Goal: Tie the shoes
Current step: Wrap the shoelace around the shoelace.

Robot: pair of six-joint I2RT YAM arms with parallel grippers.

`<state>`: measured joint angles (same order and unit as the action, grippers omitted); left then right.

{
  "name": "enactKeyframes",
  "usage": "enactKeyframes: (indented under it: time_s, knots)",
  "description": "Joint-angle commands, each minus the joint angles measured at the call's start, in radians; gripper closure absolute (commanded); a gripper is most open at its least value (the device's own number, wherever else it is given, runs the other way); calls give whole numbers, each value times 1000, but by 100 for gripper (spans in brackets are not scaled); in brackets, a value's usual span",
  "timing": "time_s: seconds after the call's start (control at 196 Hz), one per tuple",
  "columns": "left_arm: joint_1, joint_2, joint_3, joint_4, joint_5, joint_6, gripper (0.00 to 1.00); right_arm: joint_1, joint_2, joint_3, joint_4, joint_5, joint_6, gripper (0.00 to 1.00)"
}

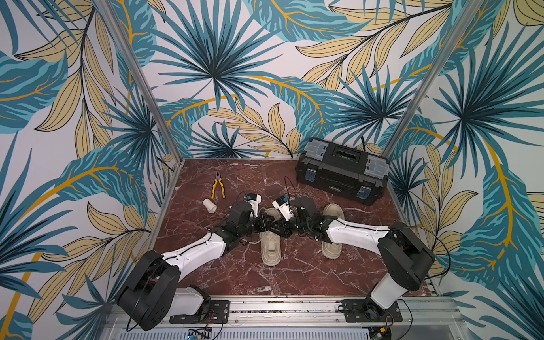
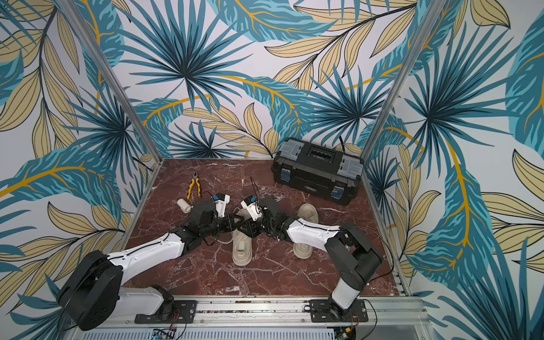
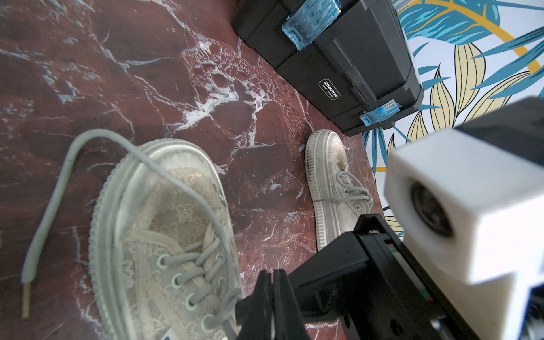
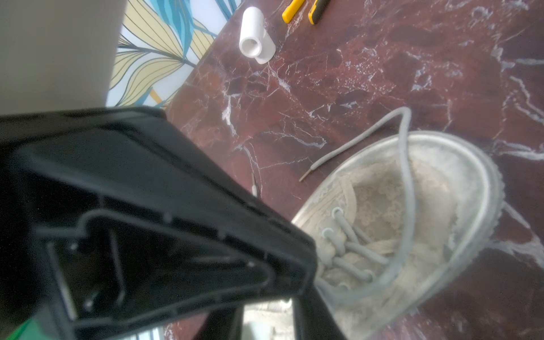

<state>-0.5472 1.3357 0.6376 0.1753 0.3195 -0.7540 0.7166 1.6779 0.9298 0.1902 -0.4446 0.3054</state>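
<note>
Closest: left fingers (image 3: 262, 303), pressed together right over the eyelets (image 3: 176, 279) of the mid shoe (image 3: 164, 223). A lace strand runs up to them, but I can't tell if it's pinched between them. Opposite, the right fingers (image 1: 281, 229) reach in from 3 o'clock and sit close against them. That arm's own view is blurred, but they are apart. Both arms converge here because, I'd judge, a knot needs one lace end per side.

That mid shoe sits at bench (image 1: 294, 279) centre, toe to 12, heel to 6, so the lacing faces up under the arms. One loose lace (image 3: 59, 182) is draped over the toe and trails onto the bench toward 11. It lies slack, no bow visible.

Just at 3 o'clock of it stands the second shoe (image 1: 332, 210), parallel, partly under the right forearm (image 1: 356, 232). Probably waiting its turn; knot state unclear.

Far edge: toolbox (image 1: 343, 170) at 1 o'clock, pliers (image 1: 218, 185) at 11, white pipe fitting (image 1: 210, 205) at 10. All are well apart from the shoes, likely distractors.
</note>
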Motion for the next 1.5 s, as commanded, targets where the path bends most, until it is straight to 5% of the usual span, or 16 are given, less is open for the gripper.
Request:
enactKeyframes:
  time_s: [0.0,0.148,0.382,0.561,0.841,1.499]
  knots:
    - [-3,13,24,-7,-1,-1,93,7,19,12,51,23,21,81]
    - [-1,-3,32,-48,-28,9,74,8,19,16,15,50,10,100]
    - [106,-119,55,-270,-91,84,46,9,9,19,-33,78,-15,100]
    - [191,-133,117,-561,-224,247,45,9,-4,20,-51,84,-25,100]
    - [192,110,306,-730,-250,445,50,10,-12,21,-58,81,-22,100]
    - [104,519,632,-889,-366,520,59,23,-25,38,-87,101,-32,100]
